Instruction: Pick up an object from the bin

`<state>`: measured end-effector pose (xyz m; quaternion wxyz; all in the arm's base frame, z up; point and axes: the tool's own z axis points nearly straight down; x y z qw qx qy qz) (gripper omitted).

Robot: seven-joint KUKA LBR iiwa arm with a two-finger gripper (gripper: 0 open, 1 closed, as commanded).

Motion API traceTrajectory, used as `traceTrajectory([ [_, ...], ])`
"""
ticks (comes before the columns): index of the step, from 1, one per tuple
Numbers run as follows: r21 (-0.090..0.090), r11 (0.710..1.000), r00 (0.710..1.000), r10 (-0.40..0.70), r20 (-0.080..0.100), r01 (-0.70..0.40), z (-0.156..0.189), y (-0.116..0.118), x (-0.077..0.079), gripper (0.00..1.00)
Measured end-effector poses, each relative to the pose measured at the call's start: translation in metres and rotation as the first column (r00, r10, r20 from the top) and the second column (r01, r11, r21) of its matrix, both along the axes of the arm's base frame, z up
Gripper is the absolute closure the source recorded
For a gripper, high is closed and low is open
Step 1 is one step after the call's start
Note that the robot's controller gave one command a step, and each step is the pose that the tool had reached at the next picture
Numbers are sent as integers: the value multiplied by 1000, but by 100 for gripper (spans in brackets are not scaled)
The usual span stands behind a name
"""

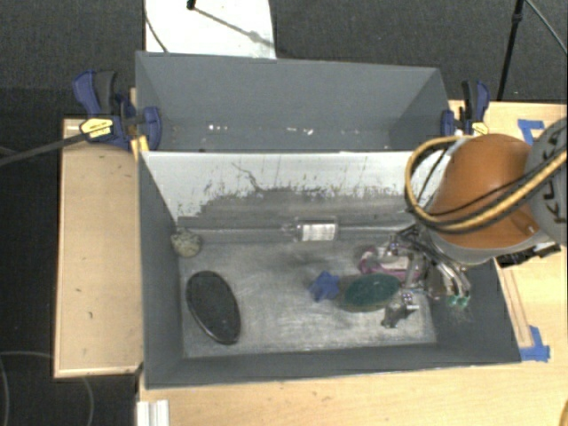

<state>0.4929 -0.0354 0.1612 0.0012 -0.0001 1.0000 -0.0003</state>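
Orange wrist cover (484, 189): mine, above right side of grey metal bin (266, 264).
Tool (401, 309): beside dark green oval disc (366, 293), right of centre; apart or together, I cannot tell.
Care: straddle disc, clear of small blue scrap (325, 286).

Your bin (266, 193) is dull grey metal, scuffed and scratched; the black oval (213, 306) looks matt and grainy, the arm's orange cover (484, 189) smooth and glossy.
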Motion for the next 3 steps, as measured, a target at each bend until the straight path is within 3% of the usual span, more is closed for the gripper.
traceTrajectory([
  [1, 2, 998, 998, -67, 2, 67, -89, 3, 65, 0],
  [2, 1, 998, 998, -66, 10, 66, -84, 2, 67, 100],
  [3, -2, 988, 988, 153, 8, -153, 73, -20, 65, 100],
])
